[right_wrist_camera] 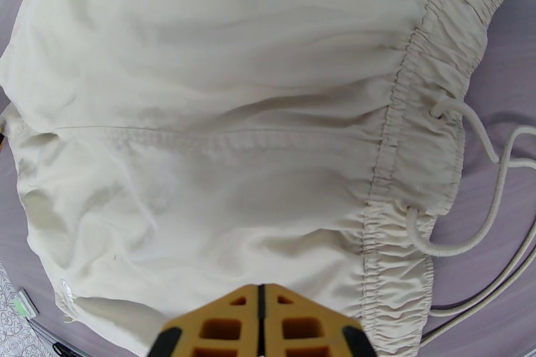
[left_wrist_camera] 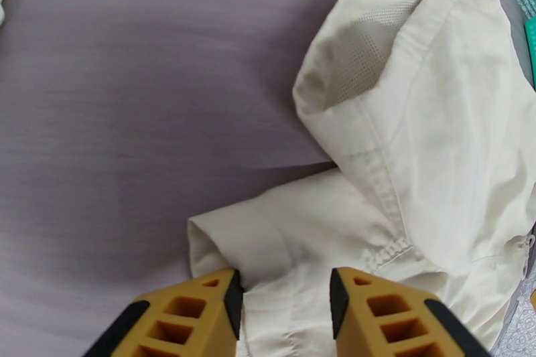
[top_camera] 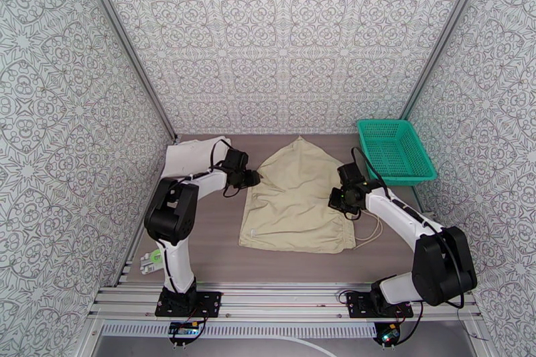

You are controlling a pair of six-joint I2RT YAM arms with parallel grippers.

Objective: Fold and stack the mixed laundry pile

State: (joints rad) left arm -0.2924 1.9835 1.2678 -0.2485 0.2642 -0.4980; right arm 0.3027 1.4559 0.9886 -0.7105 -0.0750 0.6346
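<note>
Our left gripper, jaws slightly parted, hovers at the left edge of the beige shorts; our right gripper, closed, flanks their right.

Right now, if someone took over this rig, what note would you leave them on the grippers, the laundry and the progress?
Left gripper: open, jaws apart over the left corner of the beige garment, not closed on it.
Right gripper: shut at the garment's right edge; whether it pinches cloth is unclear.
White garment: far left corner of the table, apart from the beige one; whether it is folded is unclear.
Done: beige garment lies mostly spread mid-table, drawstring loose.
Left: fold the beige garment, then stack the two.
</note>
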